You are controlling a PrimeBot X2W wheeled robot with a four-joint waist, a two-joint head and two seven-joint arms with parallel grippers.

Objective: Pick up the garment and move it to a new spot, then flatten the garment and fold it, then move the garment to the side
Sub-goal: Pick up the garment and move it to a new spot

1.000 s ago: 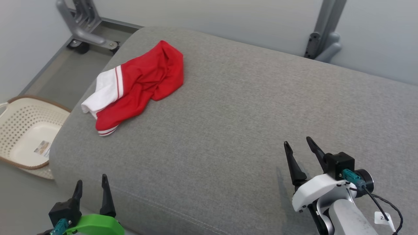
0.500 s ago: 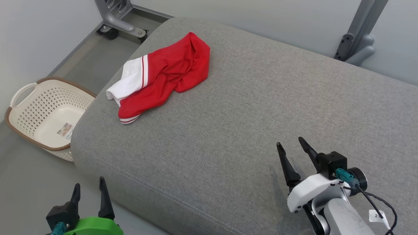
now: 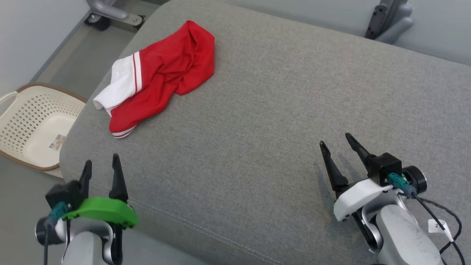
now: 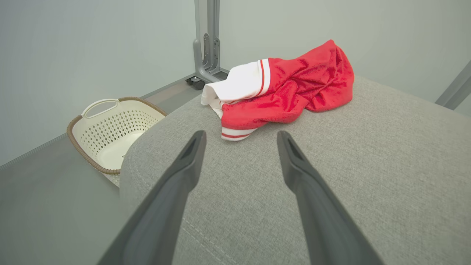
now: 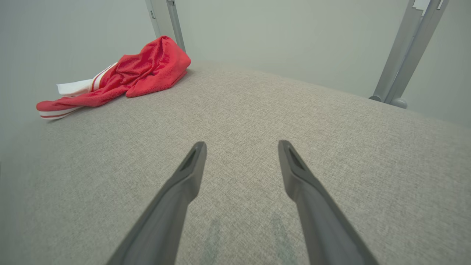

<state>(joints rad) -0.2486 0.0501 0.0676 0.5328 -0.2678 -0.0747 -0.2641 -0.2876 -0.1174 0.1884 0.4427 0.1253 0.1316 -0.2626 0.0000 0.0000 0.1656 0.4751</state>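
Note:
A crumpled red garment (image 3: 162, 77) with a white striped part lies at the far left corner of the grey cushion (image 3: 276, 110). It also lies ahead of the fingers as the garment (image 4: 290, 88) in the left wrist view and as the garment (image 5: 128, 79) at the upper left of the right wrist view. My left gripper (image 3: 102, 163) hovers open over the cushion's near left corner, short of the cloth. Well away from it, my right gripper (image 3: 335, 141) stands open above the near right part. Both grippers (image 4: 241, 136) (image 5: 241, 145) hold nothing.
A cream perforated basket (image 3: 33, 129) with a brown rim stands on the floor left of the cushion. Grey metal frame legs (image 3: 386, 18) rise behind it at the back right, and another wheeled leg (image 3: 106, 13) sits at the back left. Pale walls close the space.
The head camera has swung, shifting the whole picture. My left gripper has moved only a little, staying by the cushion's near left corner. The garment lies as before.

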